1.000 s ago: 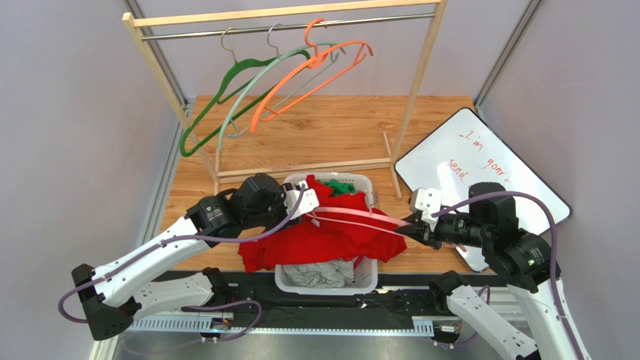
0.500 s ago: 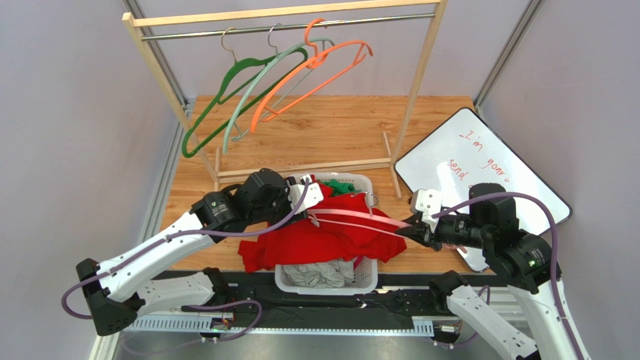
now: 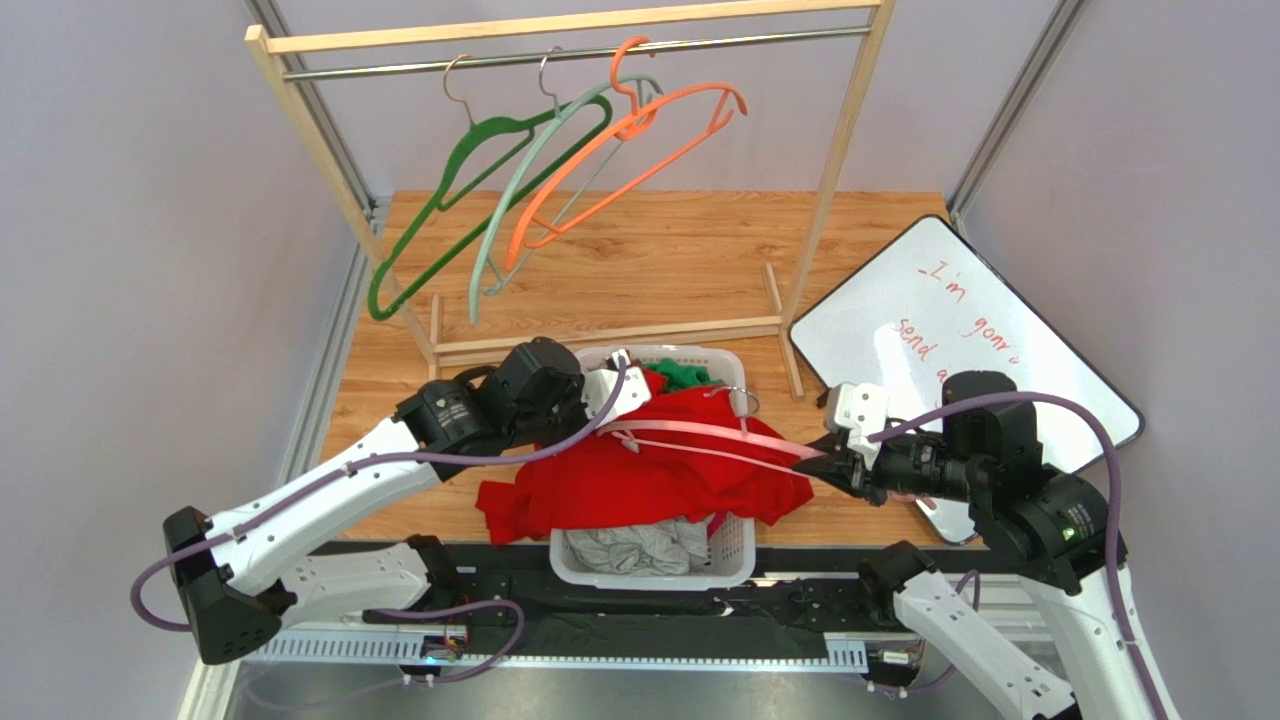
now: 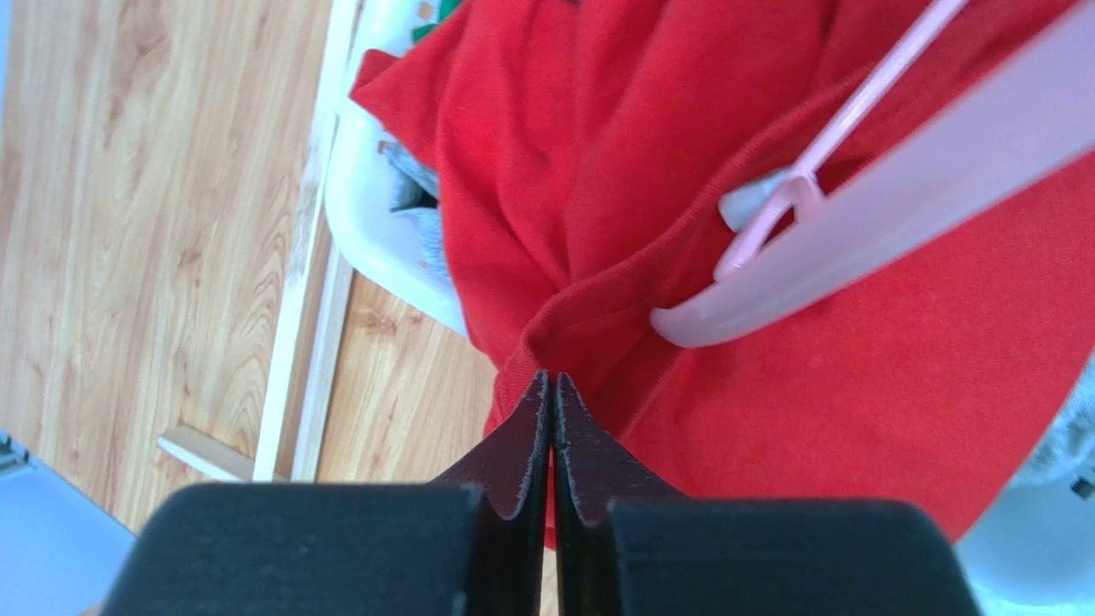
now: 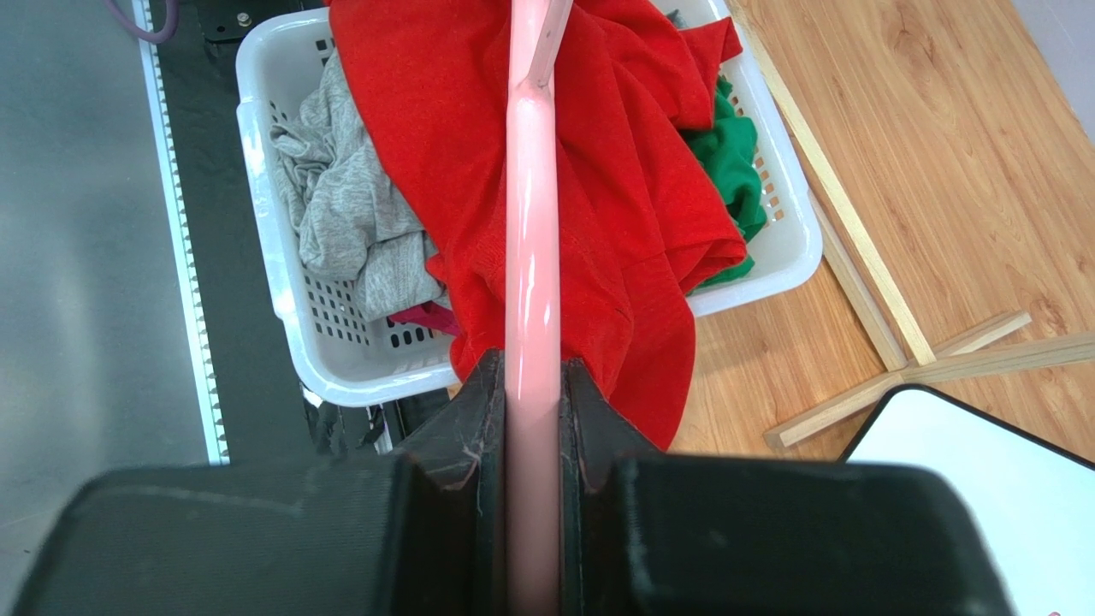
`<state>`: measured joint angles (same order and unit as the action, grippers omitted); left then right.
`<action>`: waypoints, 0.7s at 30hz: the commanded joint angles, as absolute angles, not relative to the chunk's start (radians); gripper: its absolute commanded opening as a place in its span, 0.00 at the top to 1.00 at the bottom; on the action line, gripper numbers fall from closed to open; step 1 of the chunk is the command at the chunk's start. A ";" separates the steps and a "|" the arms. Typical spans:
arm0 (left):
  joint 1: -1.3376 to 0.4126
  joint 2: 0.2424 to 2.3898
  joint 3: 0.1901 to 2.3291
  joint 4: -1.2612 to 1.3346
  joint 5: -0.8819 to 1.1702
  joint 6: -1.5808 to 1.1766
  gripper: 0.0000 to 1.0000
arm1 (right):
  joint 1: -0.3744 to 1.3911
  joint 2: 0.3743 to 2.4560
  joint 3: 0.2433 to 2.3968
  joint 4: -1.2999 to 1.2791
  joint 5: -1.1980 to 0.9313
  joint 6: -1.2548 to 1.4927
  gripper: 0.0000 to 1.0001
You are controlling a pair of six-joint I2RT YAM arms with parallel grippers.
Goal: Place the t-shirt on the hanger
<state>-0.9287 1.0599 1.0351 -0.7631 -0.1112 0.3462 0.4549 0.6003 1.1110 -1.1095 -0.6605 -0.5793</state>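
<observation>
Red cloth first: the t-shirt (image 3: 646, 483) lies heaped over the white basket (image 3: 724, 564) at the near side of the wooden surface (image 3: 676, 270). It spills over the basket's left rim, w/ a grey garment (image 3: 639, 543) underneath it.

Vs half a sec ago, the left end effector (image 4: 553, 385) has crept a bit to the right & toward the rack (image 3: 842, 135). The right end effector (image 5: 534, 372) has slid slightly nearer the bases. The green hanger (image 3: 451, 210) on the rail has swung a little too.

The hanger (image 3: 706, 438) lies approx left-right across the shirt, above the basket. Its long axis runs from the right end effector toward the left one, metal hook on the far side, facing the rack. The right end effector is clamped on one pink arm of it. The left one has its fingers pressed together, nothing held at the tips, just beside the hanger's rounded shoulder end.
</observation>
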 commanded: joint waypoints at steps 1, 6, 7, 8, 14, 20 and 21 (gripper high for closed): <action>-0.928 1.032 1.063 -0.793 -0.042 0.322 1.00 | 0.454 0.591 1.108 -1.052 -0.680 -0.565 1.00; -0.928 1.035 1.083 -0.825 -0.035 0.322 1.00 | 0.454 0.589 1.098 -1.031 -0.683 -0.548 1.00; -0.928 1.037 1.081 -0.828 -0.041 0.324 1.00 | 0.453 0.589 1.095 -1.029 -0.683 -0.548 1.00; -0.928 1.040 1.080 -0.833 -0.047 0.325 1.00 | 0.454 0.589 1.095 -1.029 -0.684 -0.546 1.00; -0.928 1.083 1.095 -0.830 -0.121 0.305 0.86 | 0.454 0.586 1.088 -1.038 -0.693 -0.551 1.00; -0.928 1.109 1.091 -0.819 -0.170 0.328 0.74 | 0.454 0.586 1.089 -1.048 -0.698 -0.557 1.00; -0.928 1.112 1.091 -0.822 -0.170 0.328 0.71 | 0.454 0.584 1.089 -1.049 -0.696 -0.558 1.00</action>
<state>-0.9287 1.1004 1.0576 -0.8326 -0.1284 0.3313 0.4549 0.5991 1.0927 -1.0981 -0.6651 -0.5682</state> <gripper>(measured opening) 0.256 0.112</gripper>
